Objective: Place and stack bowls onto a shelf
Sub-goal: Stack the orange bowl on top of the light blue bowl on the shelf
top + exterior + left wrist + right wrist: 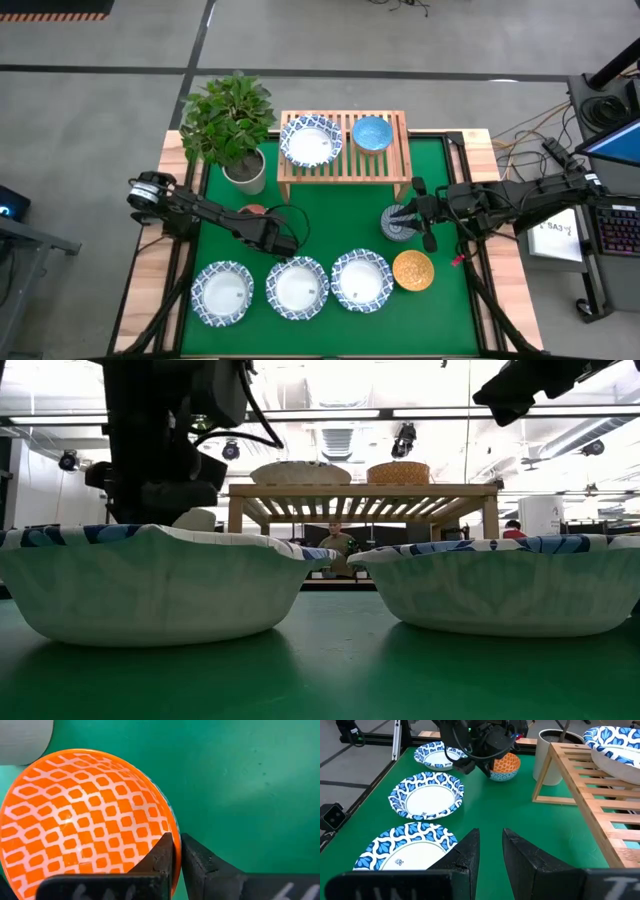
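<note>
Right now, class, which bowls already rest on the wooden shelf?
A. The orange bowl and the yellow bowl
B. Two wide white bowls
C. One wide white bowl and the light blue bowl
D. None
C: the high view shows a wide white bowl and the light blue bowl side by side on the shelf; the other bowls all sit on the green mat.
</note>
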Robot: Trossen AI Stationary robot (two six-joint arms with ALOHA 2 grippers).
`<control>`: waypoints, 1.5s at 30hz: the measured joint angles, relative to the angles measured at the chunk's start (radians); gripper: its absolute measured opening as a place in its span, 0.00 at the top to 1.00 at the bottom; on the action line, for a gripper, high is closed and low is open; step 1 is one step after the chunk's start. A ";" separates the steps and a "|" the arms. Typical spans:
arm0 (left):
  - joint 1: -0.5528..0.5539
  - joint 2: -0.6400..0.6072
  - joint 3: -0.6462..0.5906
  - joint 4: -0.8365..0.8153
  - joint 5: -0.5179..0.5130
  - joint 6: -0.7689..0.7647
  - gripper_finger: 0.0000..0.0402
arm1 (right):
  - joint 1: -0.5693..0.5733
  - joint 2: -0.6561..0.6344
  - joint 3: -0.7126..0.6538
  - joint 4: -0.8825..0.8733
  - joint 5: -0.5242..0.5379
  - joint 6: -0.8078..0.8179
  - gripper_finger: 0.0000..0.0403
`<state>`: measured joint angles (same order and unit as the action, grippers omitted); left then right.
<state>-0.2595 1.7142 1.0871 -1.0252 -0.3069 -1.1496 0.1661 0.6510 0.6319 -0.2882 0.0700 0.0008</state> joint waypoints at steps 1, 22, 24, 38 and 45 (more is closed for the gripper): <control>-0.005 0.000 0.003 -0.005 0.000 0.003 0.99 | 0.000 0.000 0.000 0.000 0.000 0.000 0.82; -0.125 -0.003 0.557 0.049 -0.057 0.786 0.99 | 0.000 -0.031 0.000 -0.070 -0.002 -0.002 0.82; -0.119 -0.003 0.601 0.095 -0.091 0.909 0.99 | 0.000 -0.047 0.000 -0.075 -0.002 -0.002 0.82; 0.094 -0.003 0.652 0.340 -0.106 1.375 0.99 | 0.000 -0.104 0.000 -0.081 -0.045 -0.028 0.82; 0.221 0.029 0.652 0.593 -0.105 1.500 0.98 | 0.000 -0.100 0.000 -0.080 -0.046 -0.048 0.82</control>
<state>-0.0380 1.7428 1.7390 -0.4325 -0.4118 0.3500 0.1661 0.5510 0.6315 -0.3687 0.0243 -0.0467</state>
